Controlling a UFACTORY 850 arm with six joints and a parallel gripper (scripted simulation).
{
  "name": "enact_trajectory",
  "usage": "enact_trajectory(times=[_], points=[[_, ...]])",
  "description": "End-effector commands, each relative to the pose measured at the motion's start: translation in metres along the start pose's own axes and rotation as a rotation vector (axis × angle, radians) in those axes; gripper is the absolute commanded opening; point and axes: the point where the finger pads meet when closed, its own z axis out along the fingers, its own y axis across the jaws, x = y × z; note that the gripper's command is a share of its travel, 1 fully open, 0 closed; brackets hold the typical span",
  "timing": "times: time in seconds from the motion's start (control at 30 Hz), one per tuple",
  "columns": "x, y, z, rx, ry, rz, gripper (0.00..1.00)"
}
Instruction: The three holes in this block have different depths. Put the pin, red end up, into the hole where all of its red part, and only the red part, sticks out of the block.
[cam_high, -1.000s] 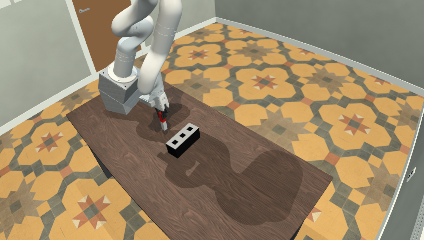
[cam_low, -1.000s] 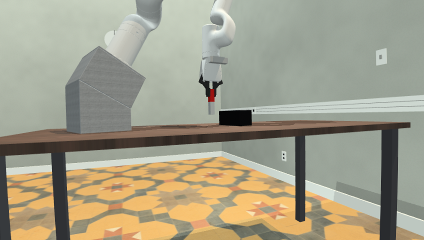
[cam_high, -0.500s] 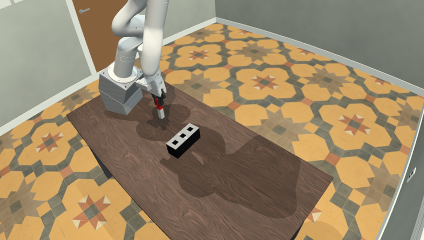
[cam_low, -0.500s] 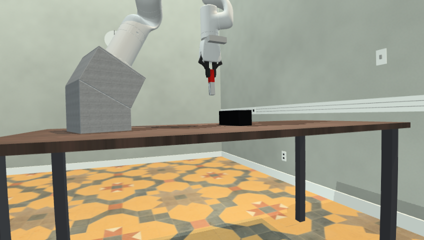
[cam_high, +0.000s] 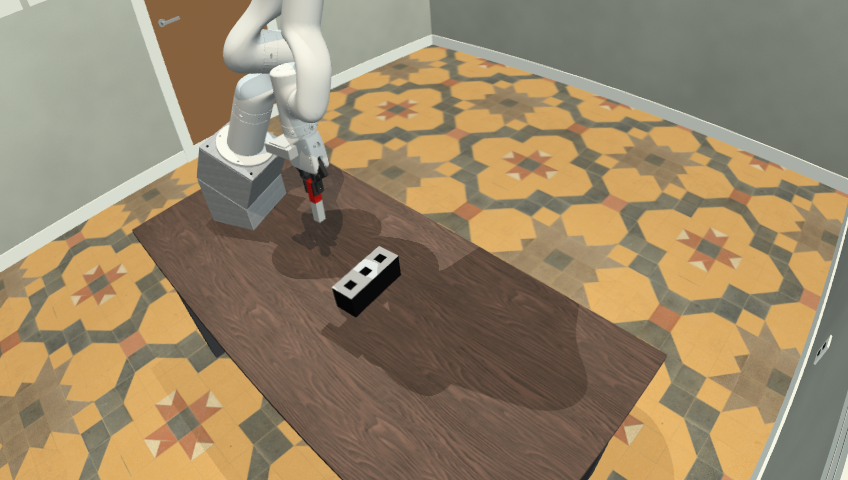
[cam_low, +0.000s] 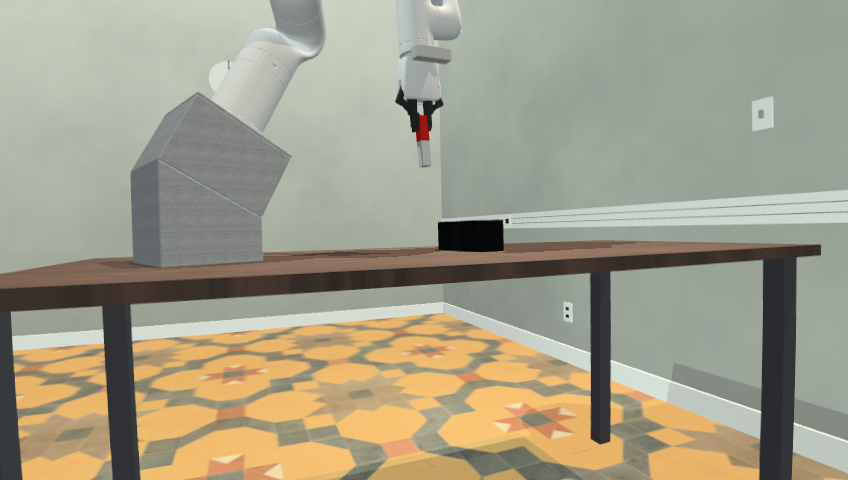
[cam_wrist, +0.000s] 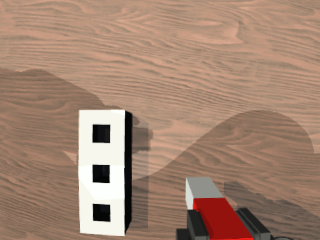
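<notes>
A white robot arm is holding its hand high above a dark wooden tabletop, pointing straight down. The hand is closed on a pin, gripping it by the red upper end so the pale grey lower part is hanging free below the fingers. Holding it this way is keeping the red end up, as the task asks, and leaving the grey shaft bare to enter a hole.

A black block with a white top face is lying on the tabletop, well apart from the pin and off to one side of it in the wrist view. Three square holes are running in a row along its top; their depths cannot be judged from here. The pin is hanging well clear above the block's top, probably so it can travel sideways without striking it.

The arm's grey pedestal is standing at the tabletop's far short edge.
</notes>
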Motion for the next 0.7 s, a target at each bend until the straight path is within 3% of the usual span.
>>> enact_trajectory(times=[0.0, 0.03, 0.57, 0.6, 0.67], points=[[0.000, -0.001, -0.001, -0.019, -0.008, 0.002, 0.00], [0.000, -0.001, 0.000, -0.032, -0.033, 0.007, 0.00], [0.000, -0.001, 0.000, -0.032, -0.033, 0.007, 0.00], [0.026, -0.066, 0.003, -0.032, -0.033, 0.006, 0.00], [0.027, -0.068, 0.003, -0.032, -0.033, 0.006, 0.00]])
